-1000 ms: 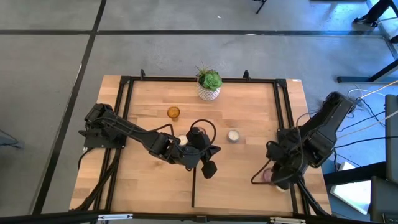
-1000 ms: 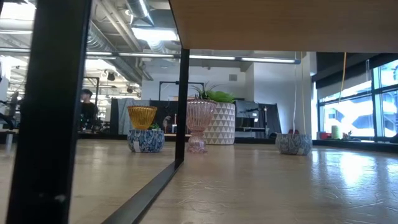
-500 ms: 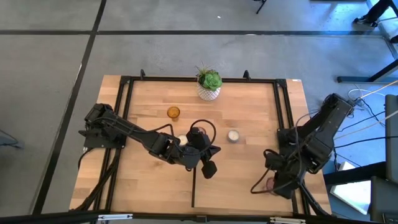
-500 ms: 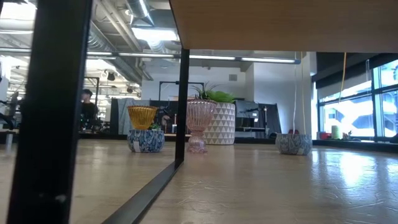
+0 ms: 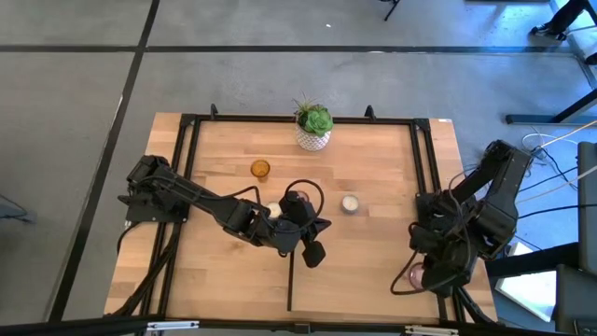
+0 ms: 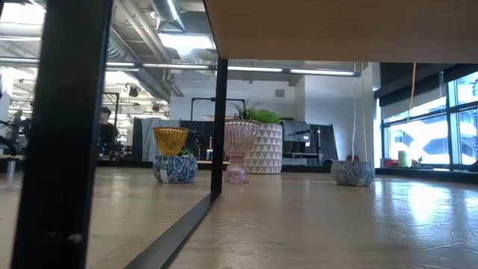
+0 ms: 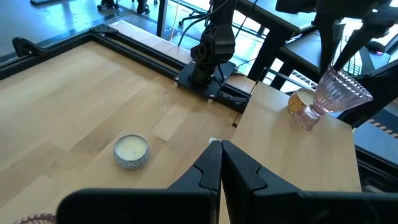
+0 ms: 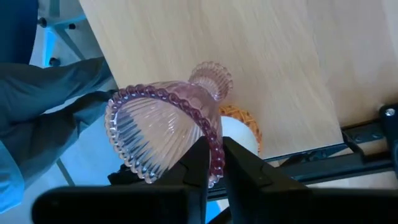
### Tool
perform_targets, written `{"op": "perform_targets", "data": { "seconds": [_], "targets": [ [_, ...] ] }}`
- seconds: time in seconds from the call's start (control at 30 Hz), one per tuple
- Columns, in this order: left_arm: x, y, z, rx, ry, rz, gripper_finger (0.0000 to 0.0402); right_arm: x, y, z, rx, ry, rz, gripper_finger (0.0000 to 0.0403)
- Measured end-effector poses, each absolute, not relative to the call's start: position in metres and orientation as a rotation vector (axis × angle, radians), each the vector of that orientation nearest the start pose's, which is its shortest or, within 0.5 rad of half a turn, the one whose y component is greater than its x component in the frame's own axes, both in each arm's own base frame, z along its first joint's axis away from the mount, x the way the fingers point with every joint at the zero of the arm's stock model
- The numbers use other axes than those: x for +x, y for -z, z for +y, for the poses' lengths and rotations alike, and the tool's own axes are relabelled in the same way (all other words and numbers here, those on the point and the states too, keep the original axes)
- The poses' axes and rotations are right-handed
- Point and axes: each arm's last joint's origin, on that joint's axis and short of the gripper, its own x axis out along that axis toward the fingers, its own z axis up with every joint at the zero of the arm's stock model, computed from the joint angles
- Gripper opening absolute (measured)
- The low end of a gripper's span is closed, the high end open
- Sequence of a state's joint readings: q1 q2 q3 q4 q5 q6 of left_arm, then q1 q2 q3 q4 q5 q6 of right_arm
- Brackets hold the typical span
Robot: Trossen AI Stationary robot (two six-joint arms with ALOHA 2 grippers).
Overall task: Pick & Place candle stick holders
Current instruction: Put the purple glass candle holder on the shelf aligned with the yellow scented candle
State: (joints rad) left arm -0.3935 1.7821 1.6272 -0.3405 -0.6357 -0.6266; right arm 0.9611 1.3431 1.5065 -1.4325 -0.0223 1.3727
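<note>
Presently, stock on the wooden bench [image 5: 373, 168] reads as follows.

Item 1: ribbed pink glass goblet-shaped holder [image 8: 165, 134], clamped by its beaded rim in the right hand [image 8: 214, 163], at the bench's right front corner. It hangs tilted, stem pointing away from the hand toward the boards, foot apparently just off them. Close beside its stem sits item 2, a low cream candle in an amber-patterned cup [image 8: 242, 134].

Item 3: second ribbed pink goblet holder [image 6: 240, 149], upright at mid-bench, close beside the left hand [image 7: 219, 163], whose fingers are pressed together on nothing.

Item 4: cream candle in a blue-patterned cup [image 7: 131, 150], standing alone right of centre, ahead of the left hand.

Item 5: amber glass cup [image 5: 260, 169], toward the back left; in the low view it seems stacked on a blue-patterned cup [image 6: 175, 169].

Non-task: white triangle-patterned pot with green plant [image 5: 313, 130], at the back edge.

Judgement: the coming move belongs to the right arm. The goblet's long axis runs slanting from hand down to bench, so it needs righting before its foot can settle, clear of item 2.
</note>
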Motion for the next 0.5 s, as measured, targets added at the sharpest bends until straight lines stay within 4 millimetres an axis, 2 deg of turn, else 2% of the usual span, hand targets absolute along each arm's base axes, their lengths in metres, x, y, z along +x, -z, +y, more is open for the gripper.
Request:
{"op": "perform_targets", "data": {
  "seconds": [0.5],
  "targets": [
    [0.382,-0.34,-0.14,-0.366,-0.36,0.34,0.0002,0.134,-0.359,0.203,0.536,-0.02,1.503,0.0038]
  ]
}}
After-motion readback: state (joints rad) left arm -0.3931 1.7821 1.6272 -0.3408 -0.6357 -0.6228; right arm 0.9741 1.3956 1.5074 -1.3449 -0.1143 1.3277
